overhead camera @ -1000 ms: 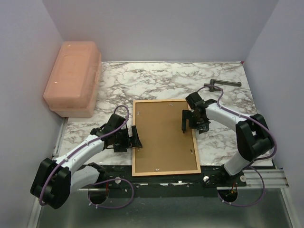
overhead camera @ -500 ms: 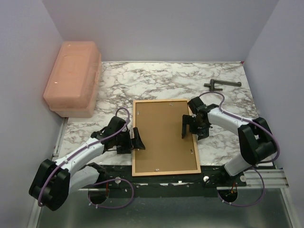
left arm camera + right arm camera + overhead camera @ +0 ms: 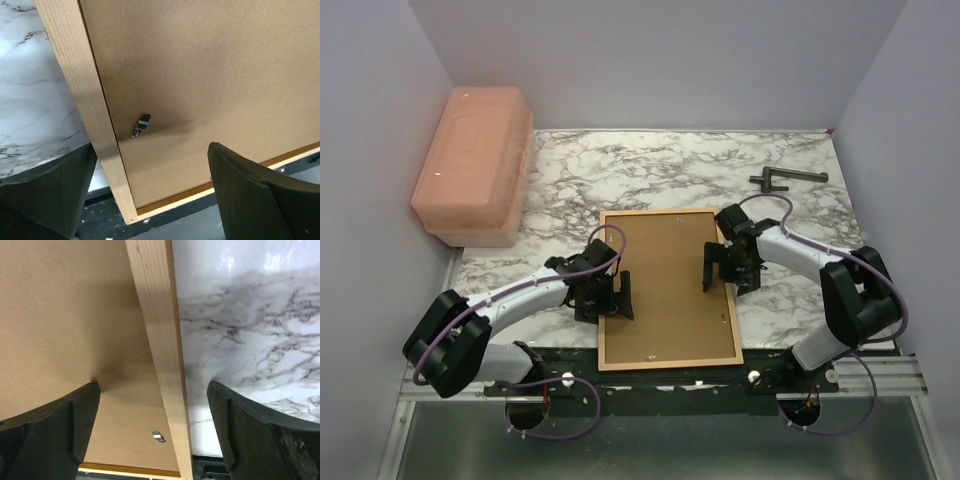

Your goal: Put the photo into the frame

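One frame, back up with backing board in place, mid near edge of table, photo unseen; left gripper and right gripper wide open, empty, astride opposite side rails, step apparently grasping frame, next needing both closing evenly.

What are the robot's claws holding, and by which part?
Nothing is held. The left gripper and right gripper both stand open, each straddling a side rail of the frame without clamping it.
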